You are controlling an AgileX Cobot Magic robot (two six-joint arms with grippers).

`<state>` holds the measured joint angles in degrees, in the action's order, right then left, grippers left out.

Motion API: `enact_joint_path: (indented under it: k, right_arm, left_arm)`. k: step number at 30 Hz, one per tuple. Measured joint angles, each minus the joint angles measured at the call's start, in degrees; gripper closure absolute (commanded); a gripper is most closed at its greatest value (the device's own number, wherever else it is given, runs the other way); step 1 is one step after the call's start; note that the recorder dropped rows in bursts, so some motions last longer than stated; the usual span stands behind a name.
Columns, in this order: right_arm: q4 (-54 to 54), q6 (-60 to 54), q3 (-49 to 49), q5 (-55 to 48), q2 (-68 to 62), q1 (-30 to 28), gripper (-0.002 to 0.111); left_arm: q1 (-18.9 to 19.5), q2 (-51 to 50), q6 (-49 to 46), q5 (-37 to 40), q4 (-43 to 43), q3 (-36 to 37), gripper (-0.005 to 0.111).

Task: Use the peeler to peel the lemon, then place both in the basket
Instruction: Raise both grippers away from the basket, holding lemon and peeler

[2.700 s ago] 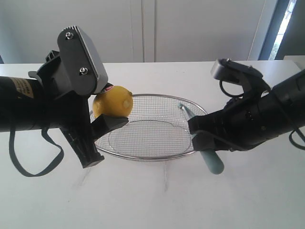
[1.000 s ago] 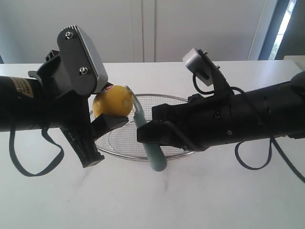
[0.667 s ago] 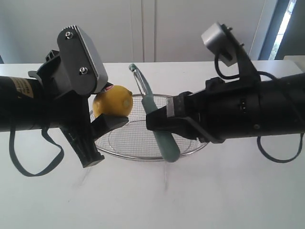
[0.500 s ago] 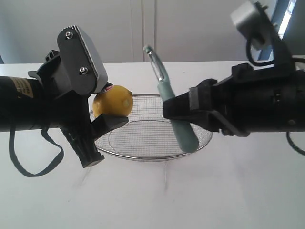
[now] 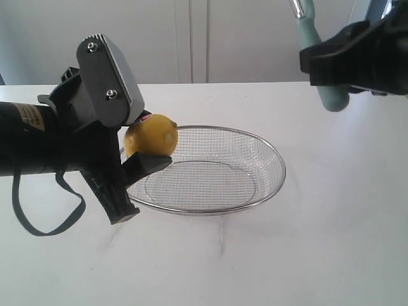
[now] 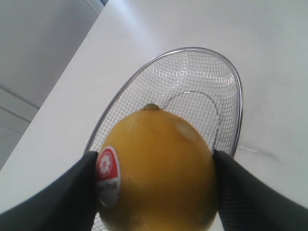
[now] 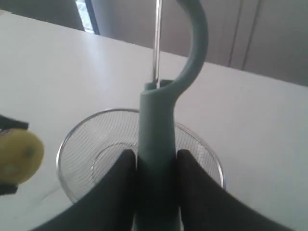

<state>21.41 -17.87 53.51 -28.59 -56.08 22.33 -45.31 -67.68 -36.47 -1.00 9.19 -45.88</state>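
Observation:
The yellow lemon (image 5: 151,136) hangs just over the left rim of the wire basket (image 5: 271,159), and my left gripper (image 5: 145,152) is shut on it. In the left wrist view the lemon (image 6: 156,168) fills the space between both black fingers (image 6: 240,192), its red-and-white sticker by one pad, with the basket (image 6: 238,91) beyond. High at the upper right, my right gripper (image 5: 331,60) is shut on the teal peeler (image 5: 325,95), blade end up. In the right wrist view the peeler (image 7: 156,139) stands between the fingers (image 7: 195,192), over the basket (image 7: 62,149), with the lemon (image 7: 19,156) at its edge.
The basket lies on a white table (image 5: 319,255). A black cable loop (image 5: 38,217) hangs from the left arm over the table. A pale wall (image 5: 242,38) stands behind the table's far edge.
My right gripper has carried the peeler away from the lemon, up and to the right, from over the basket to the upper right corner. The left gripper and lemon have stayed still.

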Motion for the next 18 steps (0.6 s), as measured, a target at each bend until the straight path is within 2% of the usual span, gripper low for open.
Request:
enact_joint_path:
  k: [6, 12, 18]
  right_arm:
    - [-1.78, -5.23, 0.1, 13.18, -5.93, 0.0, 0.108]
    - [-2.01, -9.73, 0.23, 21.8, -11.6, 0.0, 0.108]
    - [-2.01, -10.05, 0.64, 21.46, -17.17, 0.0, 0.108]
  left_arm:
    - [0.0, 0.21, 0.61, 1.51, 0.39, 0.0, 0.107]
    - [0.6, 2.2, 2.54, 7.46, 0.39, -2.0, 0.107]
    - [6.94, 2.83, 9.16, 12.54, 0.48, -4.75, 0.107]
